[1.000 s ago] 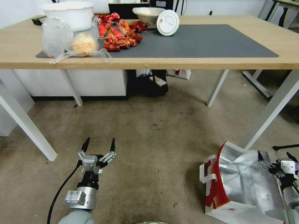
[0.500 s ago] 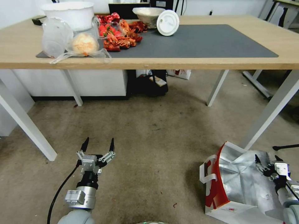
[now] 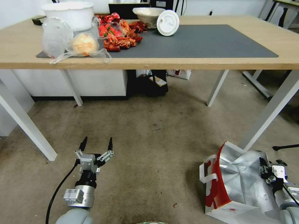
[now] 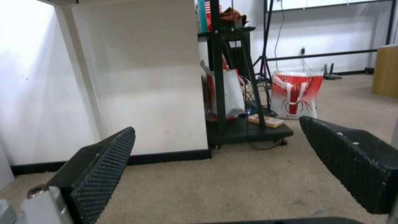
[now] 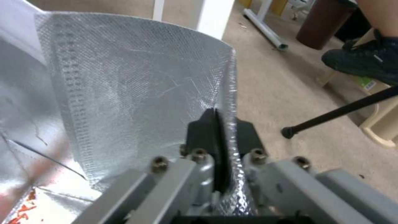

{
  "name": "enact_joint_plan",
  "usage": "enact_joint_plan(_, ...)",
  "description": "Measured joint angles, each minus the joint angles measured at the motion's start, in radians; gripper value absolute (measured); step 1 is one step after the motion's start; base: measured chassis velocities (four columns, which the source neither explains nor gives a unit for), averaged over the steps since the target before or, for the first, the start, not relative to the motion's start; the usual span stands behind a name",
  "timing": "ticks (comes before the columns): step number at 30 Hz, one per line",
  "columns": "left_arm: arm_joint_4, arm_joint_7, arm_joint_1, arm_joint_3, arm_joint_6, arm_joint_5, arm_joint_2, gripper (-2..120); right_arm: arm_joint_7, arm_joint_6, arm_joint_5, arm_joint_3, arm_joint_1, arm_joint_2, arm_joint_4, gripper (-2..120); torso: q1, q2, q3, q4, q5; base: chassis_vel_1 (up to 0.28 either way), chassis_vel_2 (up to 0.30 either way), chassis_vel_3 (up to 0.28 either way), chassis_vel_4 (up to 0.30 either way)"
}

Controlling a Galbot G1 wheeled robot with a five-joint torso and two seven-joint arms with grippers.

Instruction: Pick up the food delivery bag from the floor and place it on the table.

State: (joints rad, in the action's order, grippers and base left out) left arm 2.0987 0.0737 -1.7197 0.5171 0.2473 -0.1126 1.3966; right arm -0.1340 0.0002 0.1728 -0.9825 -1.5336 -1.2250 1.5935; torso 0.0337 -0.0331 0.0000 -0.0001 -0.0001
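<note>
Right gripper [image 5: 222,137] pinches bag's [image 3: 239,180] crinkled foil wall at 4 o'clock on carpet [image 3: 149,146]; left gripper [image 3: 96,143] spread, 7 o'clock.

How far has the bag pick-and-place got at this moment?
Done: the right gripper has clamped the foil-lined wall of the food delivery bag. In hand: nothing lifted yet; the bag sits on the floor. Left: raising it and setting it on the table. The left gripper hangs open, idle.
</note>
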Motion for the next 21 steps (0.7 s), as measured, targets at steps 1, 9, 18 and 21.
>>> enact_joint_plan(1, 0.0, 0.0, 0.0, 0.0, 0.0, 0.0, 0.0, 99, 0.0, 0.0, 0.0, 0.0, 0.0, 0.0, 0.0, 0, 0.0, 0.0, 0.0, 0.0, 0.0, 0.0, 0.0, 0.0, 0.0)
enact_joint_plan(9, -0.01, 0.007, 0.005, 0.005, 0.0, -0.004, -0.001, 99, 0.0, 0.003, -0.003, 0.01, -0.019, -0.011, 0.047, 0, 0.0, 0.0, 0.0, 0.0001, 0.0001, 0.0, 0.0, 0.0, 0.0)
enact_joint_plan(18, -0.024, 0.006, 0.012, 0.008, 0.007, -0.015, -0.001, 99, -0.02, -0.011, 0.029, 0.021, -0.075, -0.021, 0.215, 0, 0.0, 0.0, 0.0, 0.0001, -0.0001, 0.0, 0.0, 0.0, 0.0)
enact_joint_plan(21, -0.025, 0.005, 0.014, 0.012, 0.01, -0.021, -0.001, 99, -0.018, -0.033, 0.047, 0.029, -0.091, -0.025, 0.296, 0, 0.0, 0.0, 0.0, 0.0001, 0.0, 0.0, 0.0, 0.0, 0.0)
